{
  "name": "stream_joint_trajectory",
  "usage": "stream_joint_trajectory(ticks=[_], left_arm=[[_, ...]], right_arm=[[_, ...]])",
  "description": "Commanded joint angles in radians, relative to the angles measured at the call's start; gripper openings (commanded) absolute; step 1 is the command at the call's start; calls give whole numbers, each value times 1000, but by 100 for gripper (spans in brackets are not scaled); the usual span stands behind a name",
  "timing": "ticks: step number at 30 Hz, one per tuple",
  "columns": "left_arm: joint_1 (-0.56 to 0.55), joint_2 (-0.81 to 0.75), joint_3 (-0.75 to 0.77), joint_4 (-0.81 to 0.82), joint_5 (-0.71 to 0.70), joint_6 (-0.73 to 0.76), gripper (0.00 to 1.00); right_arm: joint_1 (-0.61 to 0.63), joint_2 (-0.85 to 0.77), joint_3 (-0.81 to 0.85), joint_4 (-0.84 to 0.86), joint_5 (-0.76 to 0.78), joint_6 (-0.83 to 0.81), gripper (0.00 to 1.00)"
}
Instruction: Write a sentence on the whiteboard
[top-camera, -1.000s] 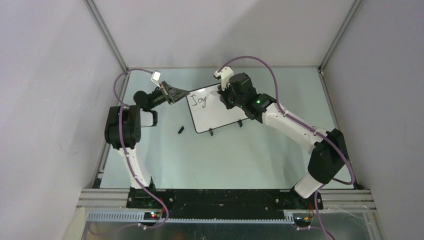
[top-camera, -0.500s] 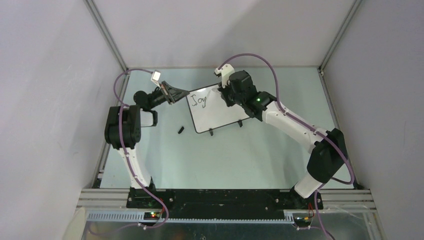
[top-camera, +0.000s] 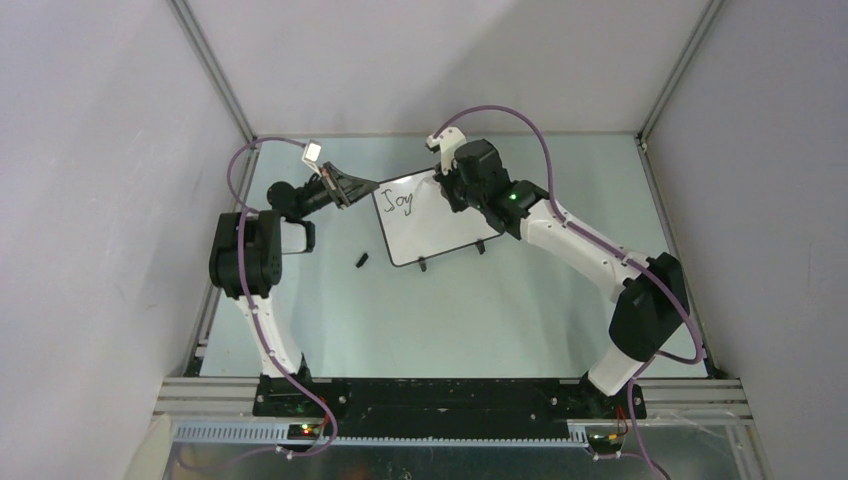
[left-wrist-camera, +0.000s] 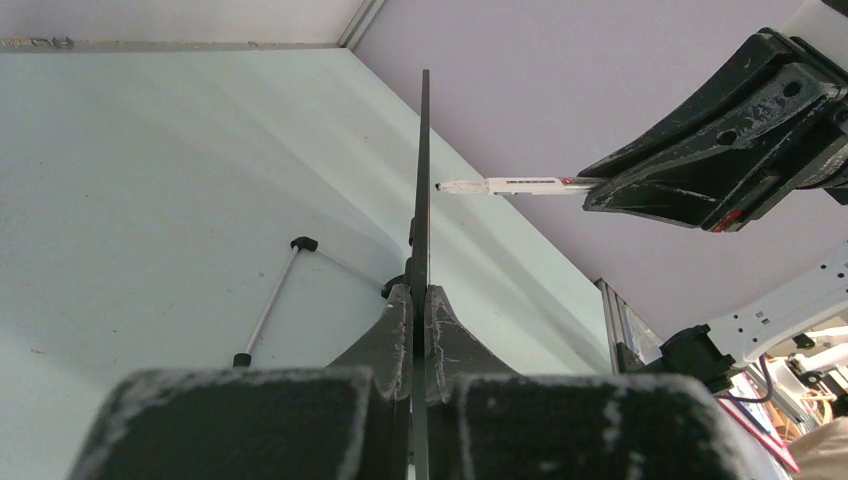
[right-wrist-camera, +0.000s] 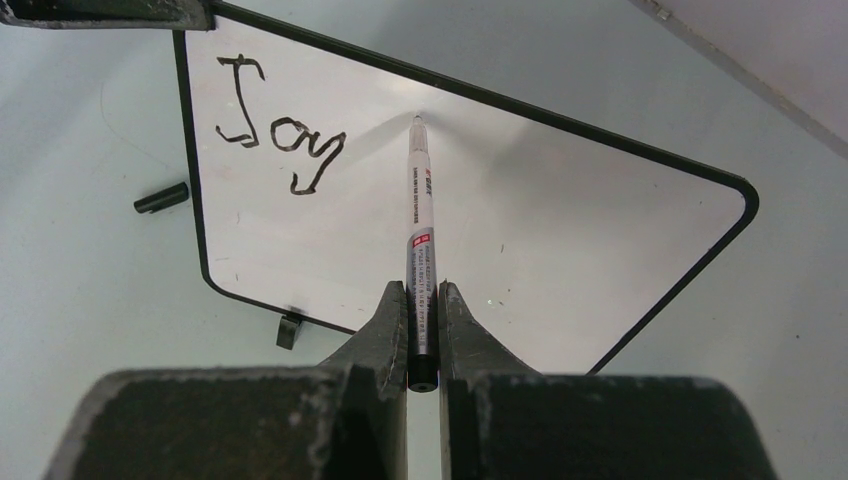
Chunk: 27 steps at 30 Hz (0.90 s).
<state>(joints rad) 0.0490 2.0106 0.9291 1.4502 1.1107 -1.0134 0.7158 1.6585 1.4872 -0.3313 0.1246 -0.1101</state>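
Right wrist: clamps marker pen (right-wrist-camera: 418, 240) in right end effector (right-wrist-camera: 423, 292), tip near whiteboard (right-wrist-camera: 560, 220); pinches its edge with left end effector (left-wrist-camera: 419, 297) to steady it.

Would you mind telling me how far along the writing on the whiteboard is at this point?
Done: only the word Joy is on the whiteboard. In hand: the left gripper clamps the board's edge, and the right gripper holds the marker pen with its tip at the board just right of that word; contact is unclear. Left: the rest of the sentence, as most of the board is bare.
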Motion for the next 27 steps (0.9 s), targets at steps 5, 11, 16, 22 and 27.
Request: stream_joint_trajectory(ticks=[5, 11, 16, 22, 27], left_arm=[[-1, -12, 21, 75, 25, -5, 0], [-2, -12, 21, 75, 25, -5, 0], [-2, -12, 21, 75, 25, -4, 0], [-3, -12, 22, 75, 25, -4, 0], [-2, -12, 22, 75, 25, -4, 0]], right_arm=[[-3, 12, 50, 6, 31, -16, 0], [-2, 28, 62, -2, 38, -15, 0], [3, 47, 77, -15, 42, -19, 0], [7, 42, 75, -31, 19, -29, 0], [6, 35, 73, -67, -10, -37, 0]])
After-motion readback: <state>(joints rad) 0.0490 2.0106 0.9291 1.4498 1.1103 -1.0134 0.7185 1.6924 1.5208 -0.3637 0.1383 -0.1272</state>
